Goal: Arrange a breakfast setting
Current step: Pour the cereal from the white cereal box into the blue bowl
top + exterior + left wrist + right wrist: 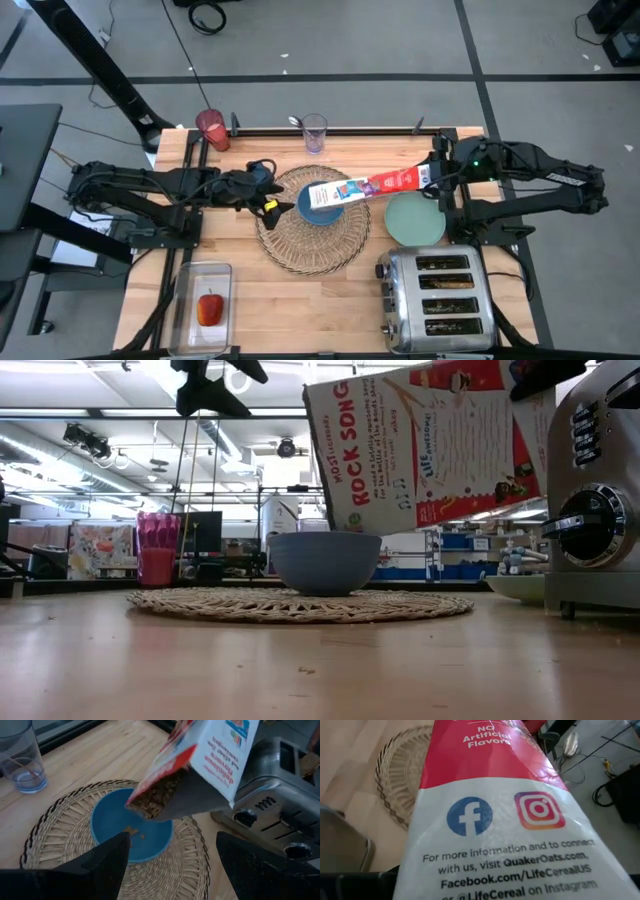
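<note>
R hand (432, 178) tilting cereal box (362, 188) over bowl (322, 208), toaster (437, 297) nearby

The bowl (322, 205) sits on the placemat (312, 233) at bench (300, 300) centre. The plate (414, 220) lies right of it; the toaster (436, 296) stands before the plate.

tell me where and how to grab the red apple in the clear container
The red apple sits alone in the open-topped clear container at the table's front left corner. Probably best to come straight down from above with the left gripper, which is the nearer one, and close the fingers across the apple's round middle. The container walls block any sideways approach, and the open top leaves the fruit exposed.
</note>
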`<state>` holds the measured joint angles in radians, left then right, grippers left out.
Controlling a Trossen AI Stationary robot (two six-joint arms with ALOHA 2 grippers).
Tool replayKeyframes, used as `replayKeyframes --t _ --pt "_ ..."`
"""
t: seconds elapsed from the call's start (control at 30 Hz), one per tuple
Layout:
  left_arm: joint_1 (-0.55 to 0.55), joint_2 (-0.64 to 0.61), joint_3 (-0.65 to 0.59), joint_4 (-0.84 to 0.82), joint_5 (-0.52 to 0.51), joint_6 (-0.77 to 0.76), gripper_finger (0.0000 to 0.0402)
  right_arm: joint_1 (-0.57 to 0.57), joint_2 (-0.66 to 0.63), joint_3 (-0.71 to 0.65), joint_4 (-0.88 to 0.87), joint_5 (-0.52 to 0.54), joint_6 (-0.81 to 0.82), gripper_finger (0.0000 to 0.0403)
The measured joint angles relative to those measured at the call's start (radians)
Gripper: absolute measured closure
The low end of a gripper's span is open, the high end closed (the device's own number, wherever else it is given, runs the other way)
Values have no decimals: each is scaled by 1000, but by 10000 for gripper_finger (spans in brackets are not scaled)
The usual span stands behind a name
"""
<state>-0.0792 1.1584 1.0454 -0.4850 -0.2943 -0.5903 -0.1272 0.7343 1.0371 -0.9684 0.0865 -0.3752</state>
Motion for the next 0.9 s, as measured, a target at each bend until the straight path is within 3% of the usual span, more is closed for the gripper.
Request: replayKeyframes --t 0.9 --pt "0 -17 0 4 0 -6 107 0 137 116 -30 9 -126 164"
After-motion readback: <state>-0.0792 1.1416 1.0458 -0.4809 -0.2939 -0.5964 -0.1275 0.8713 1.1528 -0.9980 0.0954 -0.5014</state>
